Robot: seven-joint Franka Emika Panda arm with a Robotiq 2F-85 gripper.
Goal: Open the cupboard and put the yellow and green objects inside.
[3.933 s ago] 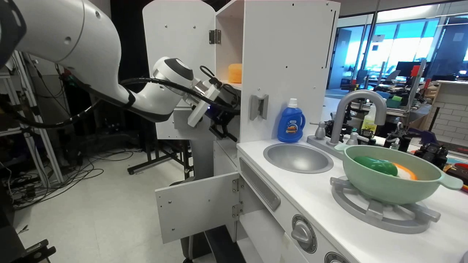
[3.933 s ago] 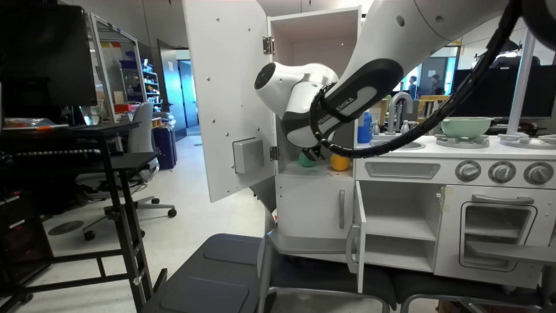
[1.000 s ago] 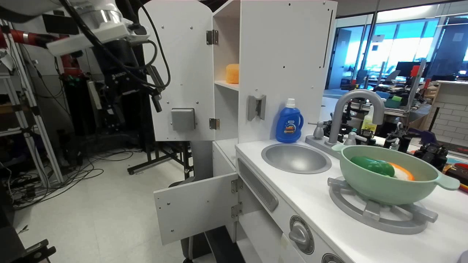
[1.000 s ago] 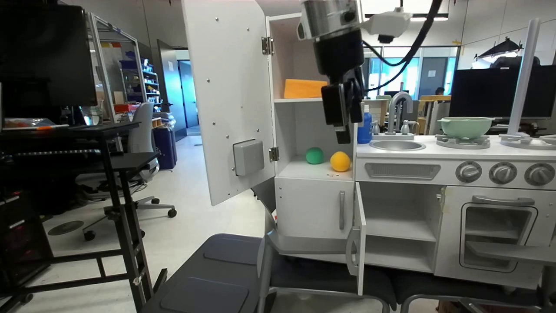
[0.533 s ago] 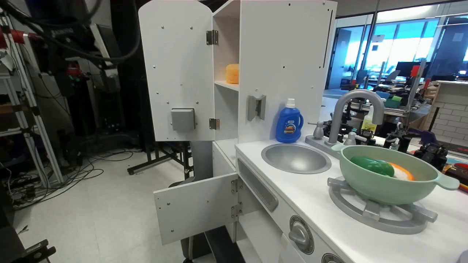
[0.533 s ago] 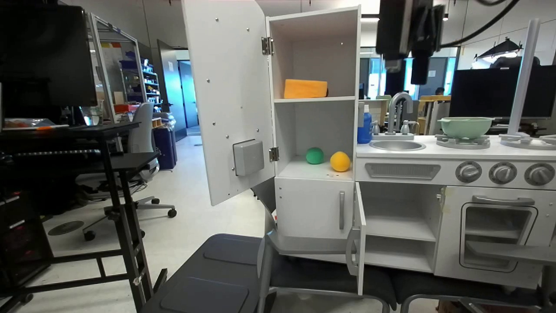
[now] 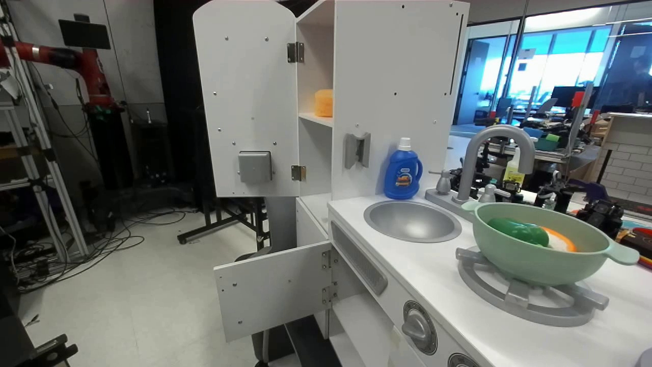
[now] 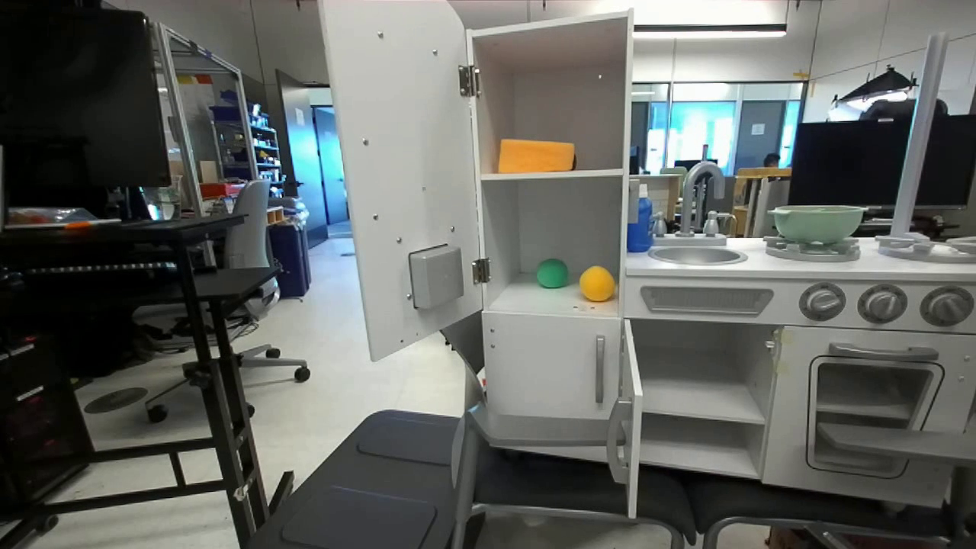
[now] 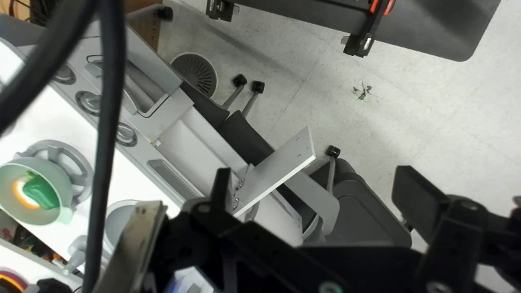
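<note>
in an exterior view, the cupboard [image 8: 564, 221] has its door [image 8: 404, 183] swung out to the left; under its shelf [image 8: 553, 174] lie a green ball [image 8: 552, 273] at left and, nearer and just apart, a yellow ball [image 8: 597, 284] at right, with an orange block [image 8: 536, 155] above. on the worktop [image 7: 435, 270] to the right, a blue bottle [image 7: 402, 176] stands between cupboard and sink [image 7: 412, 221], and a pale green bowl [image 7: 545, 267] sits on the burner [image 7: 550, 317]. in the wrist view, the hand [image 9: 313, 183] has its fingers [image 9: 417, 195] spread wide.
</note>
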